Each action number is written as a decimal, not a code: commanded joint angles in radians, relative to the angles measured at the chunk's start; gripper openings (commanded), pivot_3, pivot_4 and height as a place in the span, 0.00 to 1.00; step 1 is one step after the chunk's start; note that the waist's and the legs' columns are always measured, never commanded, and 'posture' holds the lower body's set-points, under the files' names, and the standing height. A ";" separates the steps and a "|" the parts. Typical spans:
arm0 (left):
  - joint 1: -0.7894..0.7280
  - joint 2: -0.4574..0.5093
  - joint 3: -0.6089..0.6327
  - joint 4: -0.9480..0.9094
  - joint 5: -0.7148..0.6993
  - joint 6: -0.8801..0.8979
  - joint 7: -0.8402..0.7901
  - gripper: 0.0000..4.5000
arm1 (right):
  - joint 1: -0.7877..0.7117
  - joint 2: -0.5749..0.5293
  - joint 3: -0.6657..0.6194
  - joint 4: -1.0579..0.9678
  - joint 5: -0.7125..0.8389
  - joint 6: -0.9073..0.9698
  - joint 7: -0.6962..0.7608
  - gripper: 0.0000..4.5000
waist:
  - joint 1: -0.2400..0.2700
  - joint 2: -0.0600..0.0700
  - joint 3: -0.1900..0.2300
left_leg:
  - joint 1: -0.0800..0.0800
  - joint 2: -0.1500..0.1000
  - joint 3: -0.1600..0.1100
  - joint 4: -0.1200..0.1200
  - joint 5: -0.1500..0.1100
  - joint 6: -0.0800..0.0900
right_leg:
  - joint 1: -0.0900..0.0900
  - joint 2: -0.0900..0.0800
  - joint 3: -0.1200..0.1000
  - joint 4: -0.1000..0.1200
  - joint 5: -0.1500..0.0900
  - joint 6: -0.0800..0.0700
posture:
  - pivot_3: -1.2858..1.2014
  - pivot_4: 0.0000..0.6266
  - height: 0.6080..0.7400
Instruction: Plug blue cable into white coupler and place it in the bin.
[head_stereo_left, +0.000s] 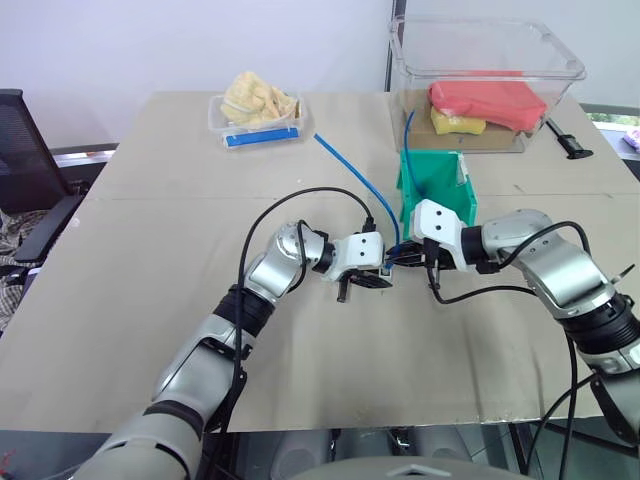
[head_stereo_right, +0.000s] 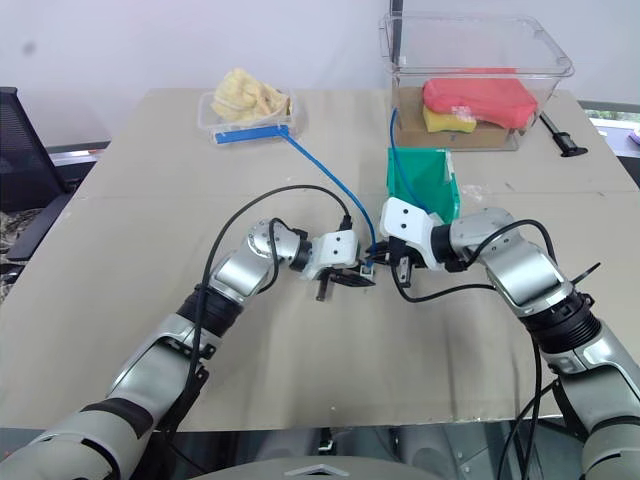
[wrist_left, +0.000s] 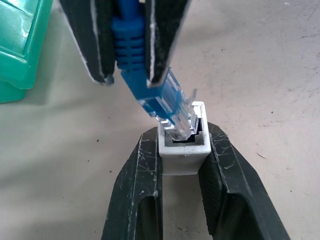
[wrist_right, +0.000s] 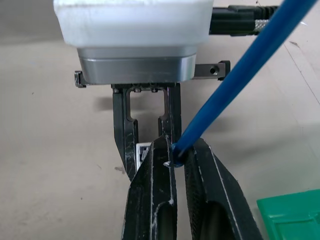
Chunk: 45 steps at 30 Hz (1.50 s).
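Status: insertion in progress. The left gripper (wrist_left: 182, 165) is clamped on the white coupler (wrist_left: 183, 145), holding it with the dark socket facing the other arm, just above the counter (head_stereo_left: 150, 300). The right gripper (wrist_right: 175, 160) is clenched on the blue boot of the blue cable (wrist_left: 131, 55), just behind its clear plug. In the left wrist view the plug tip sits at the socket mouth — tilted, its front edge only just entering, not seated. The rest of the cable runs away across the counter toward the clear tray (head_stereo_left: 258, 120) and the large clear tub (head_stereo_left: 485, 80); a second blue strand rises out of the bin (head_stereo_left: 440, 190). The bin stands just behind the two grippers, close to the right one, and holds a blue cable but no coupler as far as can be seen. Judged from this: both parts are grasped and aligned roughly; remaining work is to straighten the plug, push it fully home, then carry the joined assembly to the bin and release it there.
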 joint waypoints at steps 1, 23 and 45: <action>0.015 0.007 -0.007 -0.013 0.014 0.008 -0.001 0.09 | 0.022 -0.008 0.071 -0.015 -0.054 0.008 0.038 0.00 | 0.000 0.000 0.000 | 0.000 0.000 0.000 0.000 0.000 0.000 | 0.000 0.000 0.000 0.000 0.000 0.000 | 0.52 0.24 1.00; 0.025 -0.005 0.000 -0.041 0.007 0.045 0.010 0.09 | 0.126 0.044 0.157 0.011 -0.189 0.046 0.049 0.00 | -0.006 -0.002 -0.017 | 0.012 0.000 0.000 -0.002 0.000 0.000 | 0.009 0.000 0.000 0.000 0.000 0.000 | 0.52 0.24 1.00; -0.035 -0.077 0.267 -0.287 -0.272 0.686 0.191 0.09 | 0.730 0.185 -0.608 -0.788 0.164 0.139 -0.436 0.96 | 0.020 0.000 -0.013 | -0.003 -0.001 -0.006 -0.002 0.000 0.000 | -0.001 -0.002 -0.002 0.000 -0.001 0.001 | 0.52 0.24 1.00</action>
